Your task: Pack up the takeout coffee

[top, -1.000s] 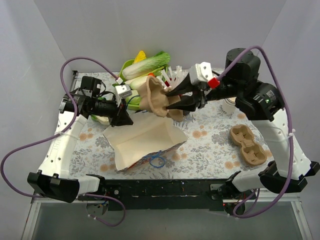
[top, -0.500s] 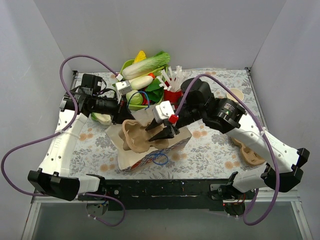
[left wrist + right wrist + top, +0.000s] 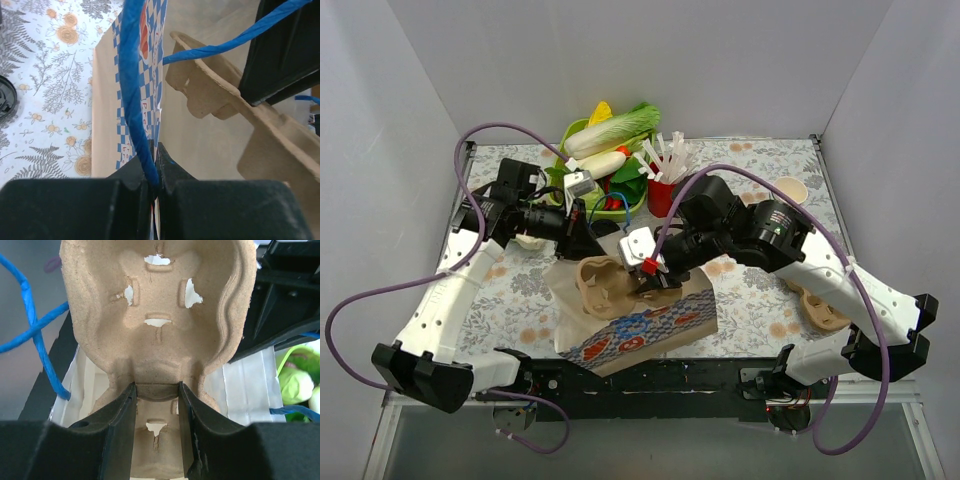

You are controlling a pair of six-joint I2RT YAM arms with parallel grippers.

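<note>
A brown paper bag (image 3: 660,325) with a blue check print and blue rope handles stands open at the front middle. My left gripper (image 3: 588,243) is shut on its rim and on one blue handle (image 3: 131,75), pinching both between the jaws (image 3: 156,150). My right gripper (image 3: 650,278) is shut on the middle rib of a brown pulp cup carrier (image 3: 603,285), holding it at the bag's mouth. The carrier fills the right wrist view (image 3: 160,300) with the gripper (image 3: 157,390) on it. No lidded takeout coffee shows clearly.
A second pulp carrier (image 3: 820,305) lies at the right. A lidless cream cup (image 3: 790,188) stands at the back right. A red straw holder (image 3: 662,195) and a green basket of vegetables (image 3: 610,140) stand behind the bag. A black lid edge (image 3: 4,100) lies behind the bag.
My right gripper has brought the pulp carrier from the back down to the bag's mouth. The bag, open before, still stands open, held up by my left gripper.
</note>
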